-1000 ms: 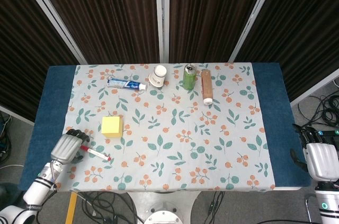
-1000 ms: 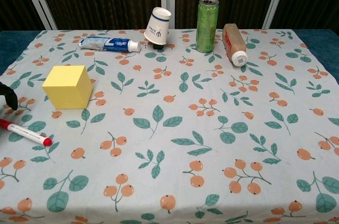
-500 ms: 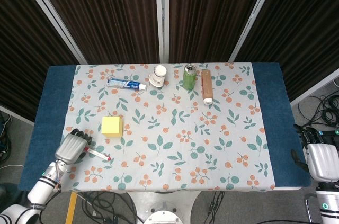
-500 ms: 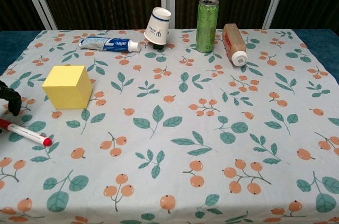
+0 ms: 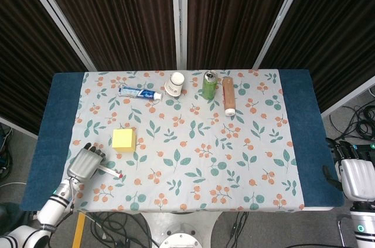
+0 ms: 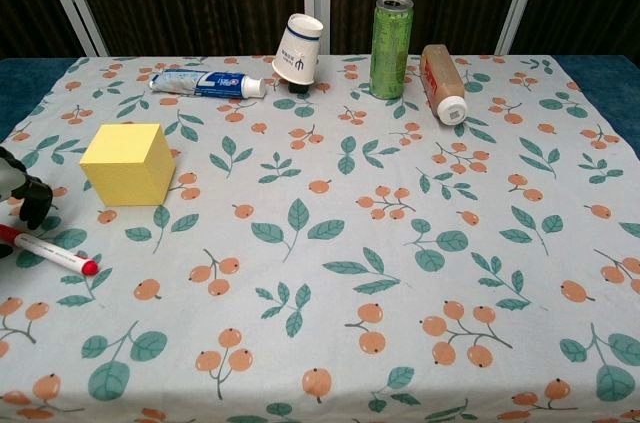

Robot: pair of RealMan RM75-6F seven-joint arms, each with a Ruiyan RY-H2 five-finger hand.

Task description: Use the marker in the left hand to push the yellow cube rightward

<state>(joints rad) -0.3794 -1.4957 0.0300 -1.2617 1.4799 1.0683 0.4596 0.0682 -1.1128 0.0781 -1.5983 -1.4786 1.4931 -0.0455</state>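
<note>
While our left robot hand (image 5: pixel 85 164) closes around the marker (image 6: pixel 48 252) at the worktop's (image 5: pixel 176 142) near-left, its red tip lies on the cloth, short of the cube (image 6: pixel 128 163). The cube sits just beyond, apart from the marker. We cannot tell how our right robot hand (image 5: pixel 355 179), off the right edge, is set.

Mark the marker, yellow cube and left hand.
marker (image 6: pixel 52 253), chest view, middle of the white barrel
yellow cube (image 6: pixel 124 179), chest view, front face
left hand (image 5: pixel 85 163), head view, grey back of the hand
</note>
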